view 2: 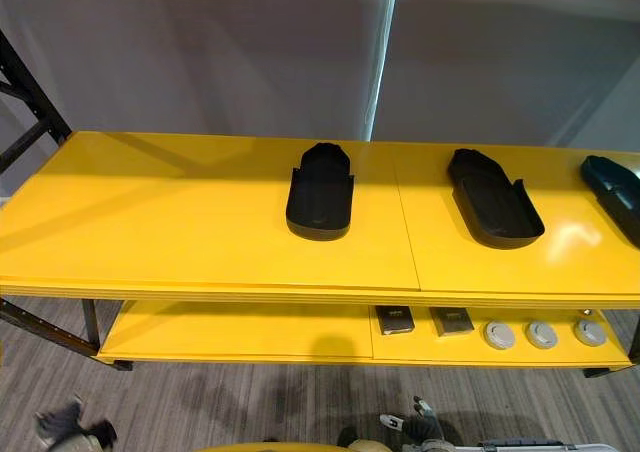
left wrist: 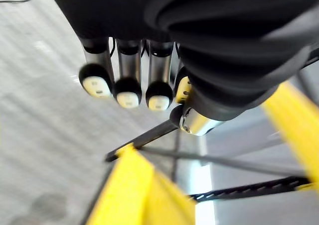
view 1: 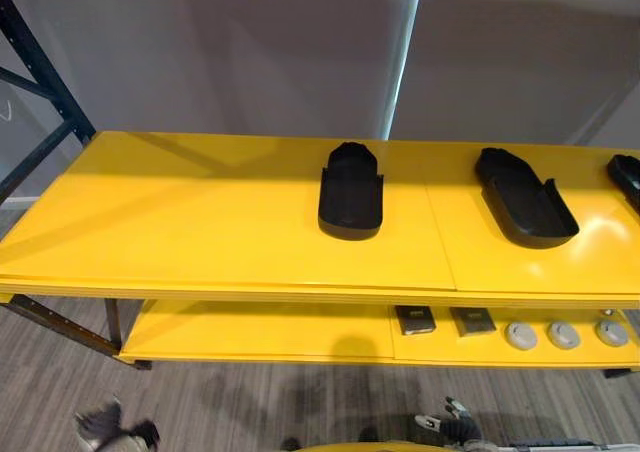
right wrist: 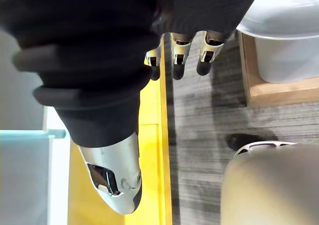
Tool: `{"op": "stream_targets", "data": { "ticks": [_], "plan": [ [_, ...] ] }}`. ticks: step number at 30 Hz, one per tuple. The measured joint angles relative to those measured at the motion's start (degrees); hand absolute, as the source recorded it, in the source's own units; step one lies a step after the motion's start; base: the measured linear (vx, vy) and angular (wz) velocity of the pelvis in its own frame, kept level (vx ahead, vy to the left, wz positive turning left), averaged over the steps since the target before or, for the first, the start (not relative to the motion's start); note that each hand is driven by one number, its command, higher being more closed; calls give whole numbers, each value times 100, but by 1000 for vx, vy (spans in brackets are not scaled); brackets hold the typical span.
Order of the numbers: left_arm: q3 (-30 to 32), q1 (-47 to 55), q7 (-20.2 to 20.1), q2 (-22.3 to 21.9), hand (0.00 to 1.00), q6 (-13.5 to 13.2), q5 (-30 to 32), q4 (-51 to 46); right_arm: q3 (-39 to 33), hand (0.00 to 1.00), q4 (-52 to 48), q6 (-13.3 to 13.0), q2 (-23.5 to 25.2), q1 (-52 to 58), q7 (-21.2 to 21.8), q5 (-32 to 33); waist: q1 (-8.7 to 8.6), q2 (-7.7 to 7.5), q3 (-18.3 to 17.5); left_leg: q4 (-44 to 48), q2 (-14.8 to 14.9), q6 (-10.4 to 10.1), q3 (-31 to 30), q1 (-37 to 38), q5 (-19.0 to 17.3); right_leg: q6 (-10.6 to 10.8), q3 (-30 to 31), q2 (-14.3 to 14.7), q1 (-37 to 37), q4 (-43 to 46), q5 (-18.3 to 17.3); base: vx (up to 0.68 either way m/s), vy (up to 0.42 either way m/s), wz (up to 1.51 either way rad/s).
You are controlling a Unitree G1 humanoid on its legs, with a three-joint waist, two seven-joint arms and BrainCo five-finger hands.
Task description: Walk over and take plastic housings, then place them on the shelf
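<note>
Hanging low over the grey striped floor (view 1: pixel 250 402), the left robot hand (left wrist: pixel 128 68) has its fingers straight and released, grasping nothing. The right robot hand (right wrist: pixel 179 53) hangs the same way, fingers loose and empty, close beside the edge of the yellow, dark-framed shelf (view 1: pixel 200 222). Three black moulded plastic housings lie on the shelf's top board, well ahead of and above both robot hands and apart from one another. One (view 1: pixel 351 192) sits ahead between the two robot hands, a second (view 1: pixel 525 197) lies ahead and a little outward of the right robot hand, and a third (view 1: pixel 627 177) is farther out on that side. On the lower board, ahead of the right robot hand, sit two dark square pieces (view 1: pixel 414 319) and three grey round discs (view 1: pixel 563 334). A white plastic tub (right wrist: pixel 284 41) in a pale wooden frame stands on the floor past the right robot hand's fingertips.
</note>
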Motion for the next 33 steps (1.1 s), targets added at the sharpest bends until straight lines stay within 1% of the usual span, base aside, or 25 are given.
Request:
{"op": "stream_targets", "data": {
  "ticks": [2, 3, 5, 8, 9, 11, 13, 15, 16, 17, 18, 19, 20, 22, 23, 25, 27, 28, 29, 30, 31, 32, 33],
  "plan": [
    [-639, 31, -265, -282, 0, -17, 230, 185, 1, 0, 48, 0, -6, -28, -3, -44, -17, 14, 5, 0, 0, -5, 72, 33, -4, 0, 70, 2, -7, 8, 0, -48, 15, -15],
    [-700, 23, -273, -318, 0, -24, 258, 200, 1, 0, 48, 0, -5, -28, -3, -44, -22, 19, 6, 0, 1, -6, 77, 32, -4, 1, 72, 3, -11, 8, 0, -60, 3, -13],
    [-1227, -41, -303, -524, 0, -66, 324, 338, -13, 0, 48, -1, -28, -33, -23, -43, -45, 68, 20, -1, 14, -9, 118, 29, -5, 12, 99, 18, -38, 9, -6, -50, -12, -10],
    [-1552, -153, -372, -519, 0, -118, 380, 393, -47, 0, 48, -2, -42, -32, -41, -39, -74, 130, 21, 20, 41, -30, 150, 26, -23, 9, 142, 47, -48, 14, -5, -32, -22, -10],
    [-1713, -155, -378, -534, 0, -125, 480, 401, -59, 0, 48, -1, -49, -27, -62, -35, -84, 173, 18, 27, 54, -45, 177, 27, -40, 6, 173, 61, -53, 15, -6, -23, -24, -14],
    [-1935, -193, -377, -530, 0, -131, 625, 402, -105, 0, 48, -1, -70, -32, -111, -34, -100, 196, 6, 26, 78, -37, 224, 21, -58, -23, 224, 88, -91, 21, -26, -11, -26, -15],
    [-2202, -242, -386, -529, 0, -133, 851, 433, -147, 0, 48, -1, -78, -40, -138, -32, -185, 244, 9, 29, 108, -48, 249, -13, -66, -56, 237, 113, -157, 74, -53, 8, -33, -6],
    [-2358, -337, -387, -527, 0, -133, 1012, 487, -225, 0, 48, 0, -80, -34, -140, -33, -184, 257, 37, 99, 136, -91, 287, -3, -109, -63, 277, 134, -206, 192, -134, 39, -33, -10],
    [-2437, -391, -386, -527, 0, -133, 1021, 484, -232, 0, 47, 0, -80, -36, -142, -32, -182, 275, 88, 312, 165, -117, 323, -38, -246, -74, 333, 132, -250, 396, -254, 48, -25, -17],
    [-2450, -396, -386, -528, 0, -137, 1021, 481, -232, 0, 46, 0, -82, -37, -143, -33, -178, 249, 146, 471, 188, -142, 356, -49, -353, -64, 367, 132, -265, 512, -334, 16, -16, -26],
    [-2450, -417, -385, -526, 0, -140, 1025, 476, -228, 0, 41, -1, -82, -62, -144, -34, -177, 216, 174, 791, 243, -187, 422, -121, -562, -75, 429, 141, -341, 739, -476, 13, -25, -36],
    [-2451, -427, -384, -525, 0, -141, 1030, 463, -224, 0, 39, -1, -90, -82, -146, -37, -170, 256, 168, 1070, 299, -240, 454, -169, -765, -97, 539, 173, -396, 944, -611, 40, -32, -50],
    [-2453, -427, -377, -523, 0, -141, 1035, 448, -217, 0, 28, -1, -101, -106, -151, -41, -165, 234, 183, 1307, 327, -298, 470, -236, -919, -106, 667, 201, -528, 1147, -720, 63, -21, -44],
    [-2453, -438, -375, -520, 0, -141, 1037, 431, -214, 0, 24, -2, -101, -128, -153, -41, -166, 240, 189, 1402, 331, -314, 465, -281, -953, -93, 718, 202, -601, 1253, -773, 108, -6, -44],
    [-2450, -483, -333, -516, 0, -149, 1024, 316, -210, 0, 25, -1, -117, -236, -185, -70, -140, 269, 193, 1601, 217, -300, 90, -350, -955, -103, 1014, 206, -868, 1547, -860, 154, -1, -65],
    [-2452, -571, -260, -516, 0, -152, 1001, 316, -197, 0, 24, -2, -128, -356, -190, -98, -142, 258, 247, 1515, 195, -298, -37, -324, -958, -124, 1151, 210, -990, 1690, -845, 136, 18, -58],
    [-2454, -740, -243, -499, 0, -161, 988, 316, -208, 0, 24, -3, -105, -430, -188, -107, -193, 272, 268, 1347, 182, -230, 6, -236, -996, -120, 1217, 226, -1046, 1706, -842, 73, 57, -26],
    [-2455, -866, -242, -461, 0, -174, 989, 316, -211, 0, 24, -4, -75, -446, -189, -139, -198, 250, 286, 1298, 168, -199, 78, -220, -1014, -109, 1296, 235, -1102, 1726, -836, 25, 74, -52],
    [-2440, -1022, -221, -380, 0, -229, 989, 242, -206, 0, 23, -2, -14, -551, -185, -154, -161, 190, 346, 1269, 102, -163, 296, -236, -1033, -62, 1530, 264, -1263, 1788, -799, 6, 79, -58],
    [-2434, -1045, -218, -363, 0, -241, 989, 228, -204, 0, 23, -2, -4, -588, -185, -156, -160, 187, 371, 1262, 100, -142, 349, -241, -1044, -44, 1592, 280, -1302, 1787, -772, -37, 84, -99],
    [-2425, -1115, -188, -287, 0, -263, 989, 175, -124, 0, 24, -1, 2, -783, -197, -179, -151, 175, 441, 1220, 85, -75, 619, -320, -1081, 22, 1895, 360, -1500, 1721, -611, -61, 77, -97],
    [-2413, -1145, -153, -244, 0, -269, 989, 139, -43, 0, 24, -1, 0, -905, -207, -202, -141, 159, 476, 1221, 82, -52, 789, -400, -1087, 82, 2100, 410, -1605, 1613, -473, -104, 101, -154],
    [-2375, -1187, -98, -154, 0, -277, 989, 126, 108, 0, 21, 2, 14, -1138, -232, -226, -132, 120, 545, 1248, 84, -2, 1138, -585, -1078, 228, 2431, 490, -1740, 1213, -48, -149, 103, -169]
  ]
}}
